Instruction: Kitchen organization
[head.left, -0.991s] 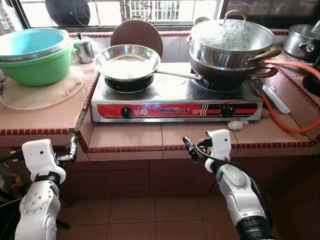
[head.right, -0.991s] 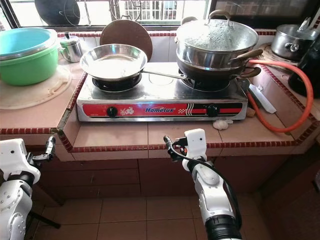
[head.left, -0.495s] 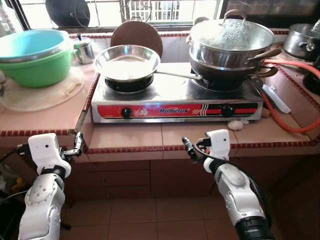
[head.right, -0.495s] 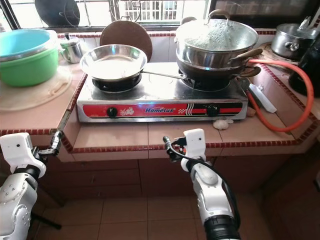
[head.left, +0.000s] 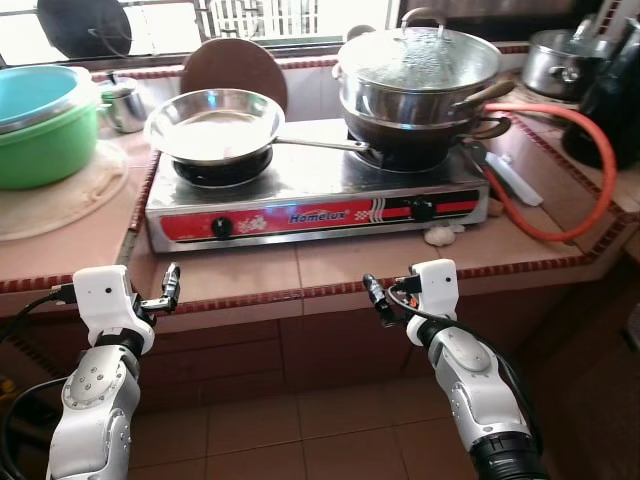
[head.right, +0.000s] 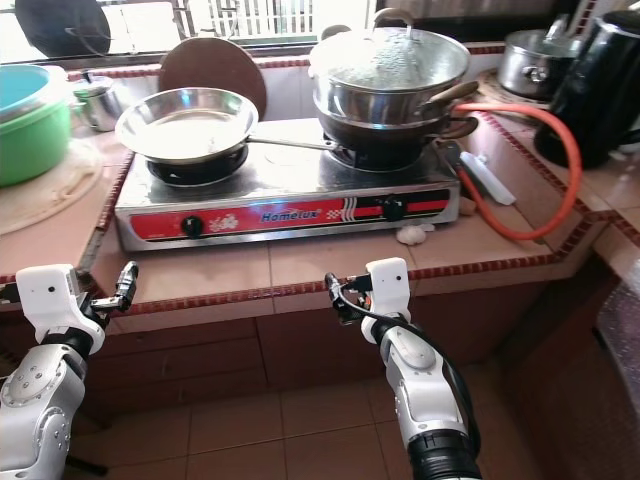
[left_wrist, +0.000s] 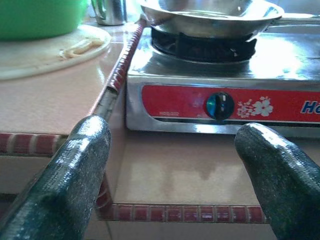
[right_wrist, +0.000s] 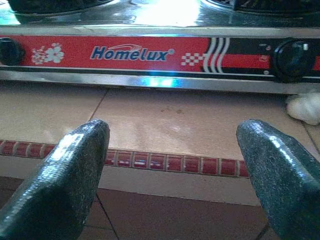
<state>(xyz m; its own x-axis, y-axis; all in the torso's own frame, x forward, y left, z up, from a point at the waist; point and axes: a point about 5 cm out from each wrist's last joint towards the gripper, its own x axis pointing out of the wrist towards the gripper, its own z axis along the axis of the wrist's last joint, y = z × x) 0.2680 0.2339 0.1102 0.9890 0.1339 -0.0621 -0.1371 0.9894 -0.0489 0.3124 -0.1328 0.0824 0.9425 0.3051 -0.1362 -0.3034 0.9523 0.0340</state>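
Raised to the counter edge, left tool (head.left: 172, 287) gapes empty; frying pan (head.left: 213, 122) holds nothing.

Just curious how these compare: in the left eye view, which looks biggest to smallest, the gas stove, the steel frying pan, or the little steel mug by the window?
1. Gas stove, by far the widest.
2. Steel frying pan.
3. Steel mug, though it sits farther back, which shrinks it somewhat.

A steel frying pan (head.left: 212, 120) sits empty on the stove's (head.left: 300, 195) burner ahead of the left gripper's fingers (left_wrist: 75, 170); a lidded pot (head.left: 420, 70) stacked over a dark wok stands beyond the right gripper's fingers (right_wrist: 75, 170).
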